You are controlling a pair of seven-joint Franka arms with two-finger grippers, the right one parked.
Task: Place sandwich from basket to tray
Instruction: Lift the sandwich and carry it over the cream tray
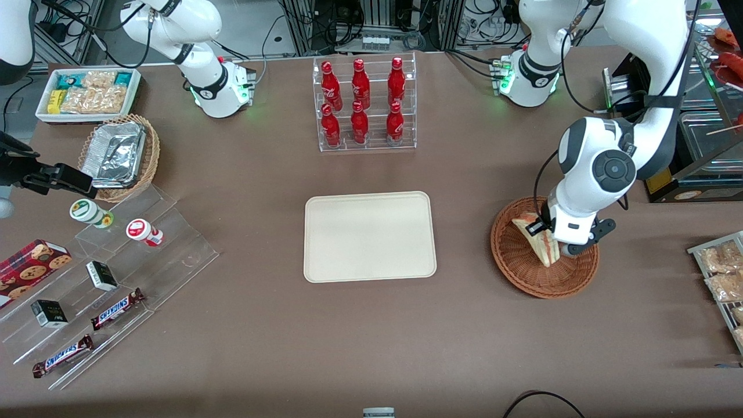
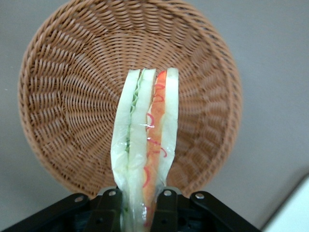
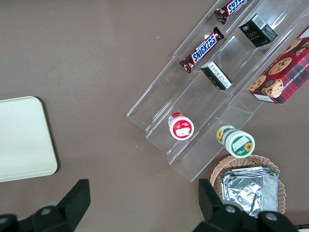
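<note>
The sandwich (image 1: pixel 540 239) is a wrapped wedge of white bread with red and green filling along its cut edge (image 2: pixel 145 145). My left gripper (image 1: pixel 548 237) is shut on it, a finger (image 2: pixel 108 210) on each side, and holds it just above the reddish-brown wicker basket (image 1: pixel 522 267). In the left wrist view the basket (image 2: pixel 72 96) lies below the sandwich and holds nothing else. The cream-beige tray (image 1: pixel 370 236) lies flat at the table's middle, toward the parked arm's end from the basket, and it also shows in the right wrist view (image 3: pixel 21 137).
A clear rack of red bottles (image 1: pixel 364 104) stands farther from the front camera than the tray. A clear stepped stand (image 1: pixel 104 273) with snack bars and cups, a tan basket of foil trays (image 1: pixel 119 154) and a white snack box (image 1: pixel 87 93) lie toward the parked arm's end.
</note>
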